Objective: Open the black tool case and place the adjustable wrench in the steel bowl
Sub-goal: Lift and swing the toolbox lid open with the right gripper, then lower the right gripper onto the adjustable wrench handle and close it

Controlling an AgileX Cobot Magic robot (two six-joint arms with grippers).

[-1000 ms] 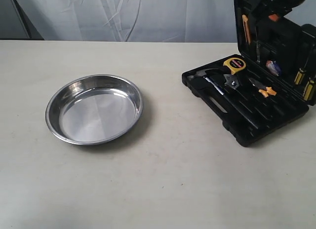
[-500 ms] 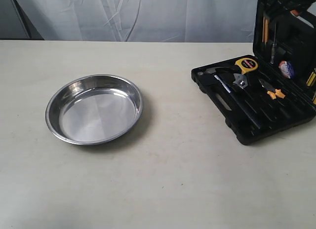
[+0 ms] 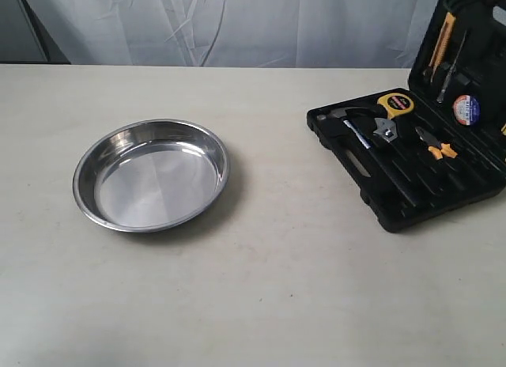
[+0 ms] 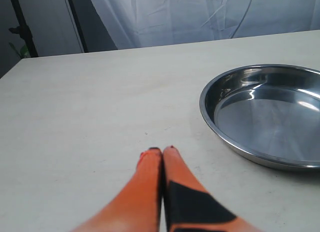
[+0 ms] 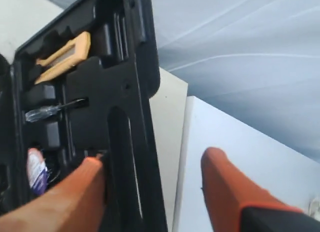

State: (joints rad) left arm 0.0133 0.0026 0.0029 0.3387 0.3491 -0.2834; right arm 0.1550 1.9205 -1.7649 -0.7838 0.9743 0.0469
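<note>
Here the case lid (image 5: pixel 125 92) stands between right fingers (image 5: pixel 227 187).

The black tool case (image 5: pixel 95 77) stood open, its lid very close. A yellow tool (image 5: pixel 62 57) and a thin screwdriver (image 5: pixel 50 111) sat in slots in the lid. The right gripper (image 5: pixel 152 162) had its orange fingers (image 5: pixel 220 187) spread wide, with the lid's edge between them.
</note>
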